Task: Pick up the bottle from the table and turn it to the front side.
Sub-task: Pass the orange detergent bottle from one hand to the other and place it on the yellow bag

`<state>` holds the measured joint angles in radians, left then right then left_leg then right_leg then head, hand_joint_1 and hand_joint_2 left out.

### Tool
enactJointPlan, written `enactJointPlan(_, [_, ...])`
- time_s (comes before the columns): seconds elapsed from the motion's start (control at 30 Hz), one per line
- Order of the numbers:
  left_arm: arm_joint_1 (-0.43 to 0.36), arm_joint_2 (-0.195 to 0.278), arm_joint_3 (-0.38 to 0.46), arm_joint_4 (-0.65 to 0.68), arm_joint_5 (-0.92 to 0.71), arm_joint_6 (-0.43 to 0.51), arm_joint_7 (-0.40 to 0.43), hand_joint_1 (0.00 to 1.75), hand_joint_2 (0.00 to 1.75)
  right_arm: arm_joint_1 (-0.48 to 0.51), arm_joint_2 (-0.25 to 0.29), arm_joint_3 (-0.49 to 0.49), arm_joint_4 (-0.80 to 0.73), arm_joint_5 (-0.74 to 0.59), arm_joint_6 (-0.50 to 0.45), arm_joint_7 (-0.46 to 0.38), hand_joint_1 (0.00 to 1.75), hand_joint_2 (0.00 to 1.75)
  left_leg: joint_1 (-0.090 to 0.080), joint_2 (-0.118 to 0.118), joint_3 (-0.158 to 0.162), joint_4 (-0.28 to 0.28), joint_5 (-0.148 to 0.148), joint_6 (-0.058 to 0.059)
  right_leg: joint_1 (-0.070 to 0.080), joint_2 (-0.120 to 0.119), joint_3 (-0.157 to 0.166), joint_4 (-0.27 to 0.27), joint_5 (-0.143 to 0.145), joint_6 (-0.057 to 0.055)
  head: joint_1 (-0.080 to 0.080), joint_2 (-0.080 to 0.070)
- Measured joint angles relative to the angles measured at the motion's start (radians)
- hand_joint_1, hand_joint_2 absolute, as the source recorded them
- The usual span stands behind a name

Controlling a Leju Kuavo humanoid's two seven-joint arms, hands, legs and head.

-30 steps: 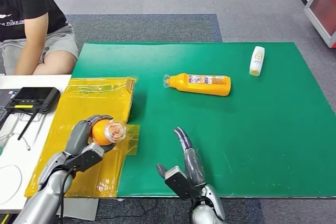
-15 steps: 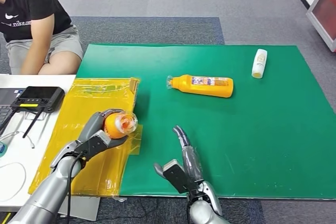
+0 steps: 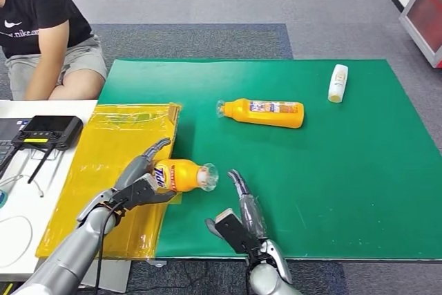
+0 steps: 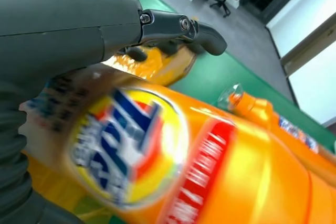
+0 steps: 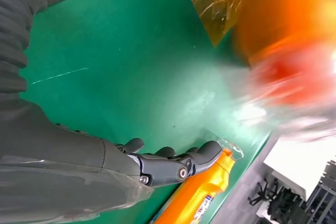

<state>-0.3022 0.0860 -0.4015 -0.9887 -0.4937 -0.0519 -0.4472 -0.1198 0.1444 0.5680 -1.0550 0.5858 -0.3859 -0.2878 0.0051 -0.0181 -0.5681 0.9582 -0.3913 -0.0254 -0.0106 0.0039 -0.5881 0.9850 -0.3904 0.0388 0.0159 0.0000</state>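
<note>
My left hand (image 3: 137, 186) grips an orange Tide bottle (image 3: 179, 175) by its base, just above the green mat's (image 3: 338, 184) near left edge. The bottle lies sideways, label up, with its clear cap (image 3: 209, 177) pointing toward my right hand (image 3: 242, 215). That hand is open near the front edge, fingers extended, holding nothing. Close up, the left wrist view has the held bottle (image 4: 190, 171) blurred under my left hand (image 4: 59, 30). In the right wrist view my right hand (image 5: 118, 166) hovers over the mat, and the held bottle (image 5: 293, 40) is an orange blur.
A second orange bottle (image 3: 266, 112) lies on its side mid-mat, and a small white bottle (image 3: 338, 82) lies at the far right. Yellow film (image 3: 104, 150) covers the mat's left edge. A black device (image 3: 47, 131) sits on the white table (image 3: 21, 226). A person (image 3: 41, 25) sits far left.
My left hand has carried the bottle rightward onto the mat's edge and turned it from cap-toward-camera to lying sideways with the label up. The right hand has barely moved.
</note>
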Motion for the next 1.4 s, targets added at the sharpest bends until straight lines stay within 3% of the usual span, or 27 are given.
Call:
enactJointPlan(0.63, [0.029, -0.001, -0.020, 0.033, -0.040, 0.038, 0.009, 0.00, 1.75, 0.000, 0.005, 0.016, 0.010, 0.023, -0.016, -0.006, 0.00, 1.75, 0.001, 0.001, -0.006, 0.000, -0.002, 0.000, 0.001, 0.002, -0.006, 0.000, -0.002, 0.000, 0.000, 0.000])
enactJointPlan(0.8, [0.070, -0.013, -0.019, 0.008, -0.055, 0.147, -0.001, 0.00, 1.75, 0.011, 0.005, 0.015, 0.008, 0.030, -0.026, 0.002, 0.00, 1.75, 0.001, 0.003, -0.005, 0.000, -0.003, -0.001, 0.001, 0.004, -0.007, 0.000, -0.002, 0.000, 0.000, 0.000])
enactJointPlan(0.93, [0.194, -0.060, 0.013, -0.154, 0.110, 0.247, -0.128, 0.00, 1.75, 0.036, 0.002, 0.012, -0.002, 0.042, -0.036, 0.011, 0.00, 1.75, 0.001, 0.007, -0.011, 0.001, -0.004, -0.001, 0.001, 0.007, -0.014, 0.000, -0.001, 0.000, 0.000, 0.000])
enactJointPlan(1.0, [0.254, -0.089, 0.030, -0.290, 0.257, 0.243, -0.195, 0.00, 1.75, 0.043, 0.001, 0.008, -0.005, 0.047, -0.037, 0.011, 0.00, 1.75, 0.001, 0.007, -0.015, 0.001, -0.003, 0.001, 0.001, 0.007, -0.017, 0.000, -0.001, 0.001, 0.000, 0.000])
enactJointPlan(1.1, [0.314, -0.117, 0.039, -0.483, 0.378, 0.220, -0.226, 0.00, 1.75, 0.044, 0.001, 0.006, -0.004, 0.055, -0.037, 0.010, 0.00, 1.75, 0.001, 0.007, -0.017, 0.001, -0.004, 0.002, 0.001, 0.007, -0.019, 0.000, -0.001, 0.001, 0.000, 0.000])
enactJointPlan(1.23, [0.365, -0.131, 0.046, -0.679, 0.505, 0.144, -0.244, 0.00, 0.00, 0.044, 0.002, 0.004, 0.000, 0.061, -0.039, 0.002, 0.00, 1.75, 0.001, 0.007, -0.019, 0.001, -0.004, 0.001, 0.001, 0.007, -0.020, 0.000, -0.002, 0.002, 0.000, 0.000])
enactJointPlan(1.4, [0.397, -0.158, 0.072, -0.883, 0.570, 0.110, -0.246, 0.00, 0.00, 0.038, 0.003, 0.003, 0.007, 0.066, -0.037, -0.003, 0.00, 1.75, 0.001, 0.007, -0.019, 0.001, -0.004, 0.001, 0.001, 0.007, -0.020, 0.000, -0.003, 0.002, 0.000, 0.000])
